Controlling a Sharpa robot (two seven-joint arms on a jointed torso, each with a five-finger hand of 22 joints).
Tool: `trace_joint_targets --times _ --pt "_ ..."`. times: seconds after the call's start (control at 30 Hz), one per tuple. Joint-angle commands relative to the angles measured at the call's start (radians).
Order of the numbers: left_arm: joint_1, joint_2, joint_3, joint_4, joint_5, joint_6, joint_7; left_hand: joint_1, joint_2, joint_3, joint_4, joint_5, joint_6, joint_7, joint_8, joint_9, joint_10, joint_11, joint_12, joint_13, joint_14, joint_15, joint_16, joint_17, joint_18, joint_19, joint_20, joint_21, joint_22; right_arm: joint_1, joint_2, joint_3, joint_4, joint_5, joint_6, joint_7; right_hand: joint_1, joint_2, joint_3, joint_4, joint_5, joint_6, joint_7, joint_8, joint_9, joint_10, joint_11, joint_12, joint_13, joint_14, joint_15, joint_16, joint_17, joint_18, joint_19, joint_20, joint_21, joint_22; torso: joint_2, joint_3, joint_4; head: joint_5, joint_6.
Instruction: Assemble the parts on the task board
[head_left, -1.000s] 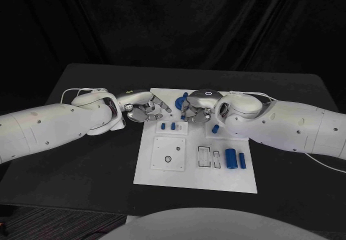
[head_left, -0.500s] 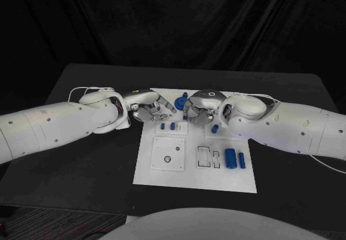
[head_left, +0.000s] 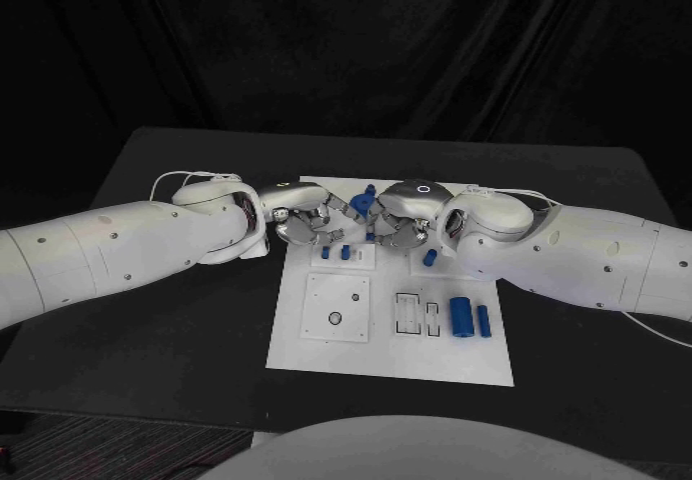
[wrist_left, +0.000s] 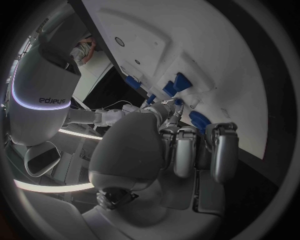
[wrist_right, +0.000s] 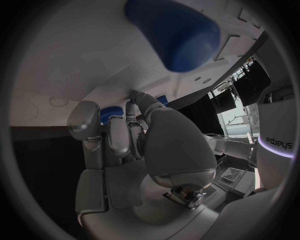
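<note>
Black table (head_left: 173, 330), board (head_left: 389, 355) mid-job: I see loose parts (head_left: 462, 315) unseated; both robot hands, left (head_left: 307, 222) and right (head_left: 389, 222), meet over a blue part (head_left: 362, 206), grips unclear.

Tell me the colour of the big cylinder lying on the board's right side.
Blue. The cylinder lies on the white board; the head view shows it best.

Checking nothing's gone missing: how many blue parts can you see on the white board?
6: two at the right edge, two small below the hands, one under the right arm, one between the hands. Others may be hidden.
</note>
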Motion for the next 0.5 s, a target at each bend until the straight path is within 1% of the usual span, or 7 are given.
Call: trace_joint_targets --times 0.03,0.17,0.27,0.37,0.4,0.5 --pt "-0.002 0.004 0.001 -0.001 0.002 0.039 -0.008 -0.007 0.007 0.005 0.002 0.0 -0.007 -0.002 -0.006 -0.002 0.104 -0.001 0.003 0.261 0.107 -0.001 0.003 0.263 0.013 0.017 0.0 0.004 0.228 0.0 0.001 0.0 0.003 -0.004 -0.019 0.002 -0.006 0.004 0.0 0.001 0.005 -0.005 0.0 -0.003 -0.003 0.005 0.004 -0.003 0.0 0.035 0.001 0.002 -0.001 -0.007 -0.002 -0.003 0.0 0.128 0.0 -0.0009 0.0002 0.001 0.0" --pt "-0.002 0.006 0.001 -0.002 0.002 0.046 -0.01 -0.013 0.01 0.004 0.005 -0.002 -0.003 -0.006 -0.004 -0.002 0.104 -0.003 0.003 0.261 0.107 -0.002 0.003 0.263 0.013 0.018 -0.001 0.005 0.228 0.002 0.002 0.0 0.003 -0.004 -0.028 0.002 -0.007 0.004 0.0 0.001 0.005 -0.006 0.0 -0.004 -0.003 0.004 0.004 -0.003 -0.001 0.035 0.001 0.001 -0.002 -0.007 -0.002 -0.003 0.001 0.128 0.001 -0.0011 -0.0002 0.002 0.0" --pt "-0.002 0.007 0.001 -0.002 0.002 0.049 -0.01 -0.015 0.011 0.005 0.005 -0.003 0.021 -0.011 0.0 0.001 0.104 -0.004 0.003 0.261 0.107 -0.004 0.003 0.263 0.012 0.019 -0.002 0.007 0.229 0.005 0.001 0.0 0.005 -0.004 -0.034 0.003 -0.008 0.004 0.0 0.001 0.006 -0.006 0.0 -0.004 -0.003 0.004 0.004 -0.004 -0.001 0.035 0.001 0.001 -0.002 -0.007 -0.002 -0.003 0.001 0.128 0.001 -0.0008 0.0001 0.001 0.0" --pt "-0.002 0.007 0.001 -0.002 0.002 0.05 -0.009 -0.016 0.012 0.005 0.005 -0.004 0.029 -0.012 0.002 0.002 0.104 -0.005 0.003 0.261 0.107 -0.004 0.003 0.263 0.012 0.021 -0.003 0.008 0.229 0.01 -0.001 0.0 0.008 -0.004 -0.039 0.002 -0.008 0.004 0.0 0.001 0.006 -0.006 0.0 -0.004 -0.003 0.004 0.004 -0.004 -0.001 0.035 0.001 0.001 -0.002 -0.007 -0.002 -0.003 0.001 0.128 0.001 -0.0008 0.0001 0.0 0.0" --pt "-0.002 0.008 0.001 -0.002 0.002 0.05 -0.008 -0.017 0.012 0.006 0.004 -0.004 0.047 -0.013 0.005 0.004 0.104 -0.006 0.003 0.261 0.107 -0.005 0.003 0.263 0.012 0.02 -0.004 0.008 0.229 0.011 -0.001 0.0 0.009 -0.004 -0.04 0.002 -0.009 0.005 0.0 0.002 0.006 -0.007 0.0 -0.005 -0.004 0.005 0.004 -0.003 0.0 0.034 0.001 0.0 -0.002 -0.007 -0.002 -0.003 0.002 0.128 0.001 -0.0005 0.0002 0.0 0.0" --pt "-0.002 0.009 0.001 -0.002 0.002 0.051 -0.007 -0.017 0.013 0.006 0.004 -0.005 0.058 -0.014 0.007 0.005 0.104 -0.007 0.003 0.261 0.107 -0.006 0.003 0.263 0.012 0.02 -0.004 0.008 0.229 0.014 -0.003 0.0 0.012 -0.004 -0.042 0.001 -0.009 0.005 0.0 0.002 0.006 -0.007 0.0 -0.005 -0.004 0.005 0.004 -0.003 0.0 0.034 0.001 0.0 -0.002 -0.007 -0.002 -0.003 0.002 0.128 0.001 0.0001 0.0007 -0.001 0.0"
